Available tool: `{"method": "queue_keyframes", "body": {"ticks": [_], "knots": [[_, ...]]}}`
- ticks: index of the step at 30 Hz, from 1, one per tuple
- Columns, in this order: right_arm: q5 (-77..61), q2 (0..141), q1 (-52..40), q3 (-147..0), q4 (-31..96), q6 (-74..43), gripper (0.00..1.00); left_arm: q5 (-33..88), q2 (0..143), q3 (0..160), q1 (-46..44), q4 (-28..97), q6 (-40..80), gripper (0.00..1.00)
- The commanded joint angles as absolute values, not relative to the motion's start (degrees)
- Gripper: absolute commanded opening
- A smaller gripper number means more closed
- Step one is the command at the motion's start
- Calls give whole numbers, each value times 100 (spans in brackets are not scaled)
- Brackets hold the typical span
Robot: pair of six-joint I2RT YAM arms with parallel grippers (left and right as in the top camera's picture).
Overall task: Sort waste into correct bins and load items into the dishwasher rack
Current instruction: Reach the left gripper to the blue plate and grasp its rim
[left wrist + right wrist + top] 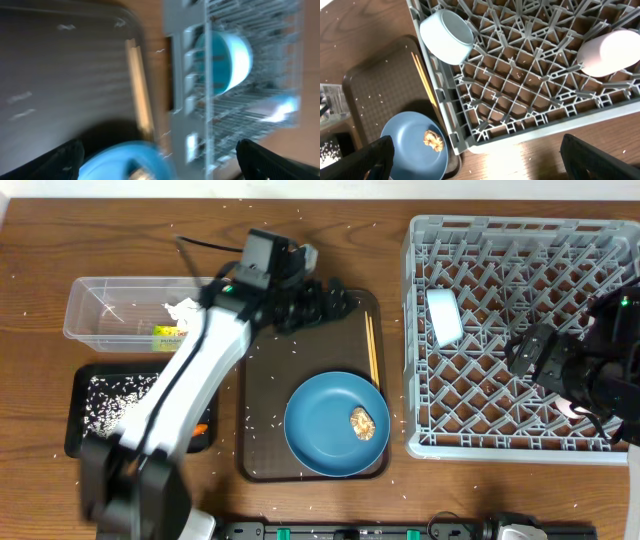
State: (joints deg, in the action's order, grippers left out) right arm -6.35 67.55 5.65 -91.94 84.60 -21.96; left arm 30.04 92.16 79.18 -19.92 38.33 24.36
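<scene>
From above, the left hand (335, 302) hangs over the top end of the brown tray (270, 410). The blue plate (320, 430) sits on that tray with the brown food lump (362, 423) on it. The chopsticks (372, 350) lie just above the plate. The tissue (183, 308) and wrapper (170, 333) are in the clear tub (100, 290). The rice (105, 400) and carrot (203, 428) are in the black tray (75, 435). The light-blue cup (444, 315) is in the grey rack (520, 240).

The left wrist view is blurry, but the left hand is spread wide.

In the right wrist view, the right hand (477, 142) is spread wide too, over the rack's edge. The pink cup (610, 52) is in the rack.

Lt-blue cup (446, 36) & pink cup (612, 51) in rack (530, 127); brown lump (434, 141), maybe food, on blue plate (405, 150).
</scene>
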Motion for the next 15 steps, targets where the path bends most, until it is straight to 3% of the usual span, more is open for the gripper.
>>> {"method": "queue_keyframes", "body": {"ticks": [1,7,15], "knots": [[-582,6764,598,-9203,8462,-2152,99,1446,8654,7953,-2071,4506,1354,98],[-602,6764,593,-9203,8464,-1966,99,1426,8130,7929,-2102,5964,843,98],[-600,6827,593,-9203,8442,-1964,99,1247,8254,7212,-2523,6506,757,82]]}}
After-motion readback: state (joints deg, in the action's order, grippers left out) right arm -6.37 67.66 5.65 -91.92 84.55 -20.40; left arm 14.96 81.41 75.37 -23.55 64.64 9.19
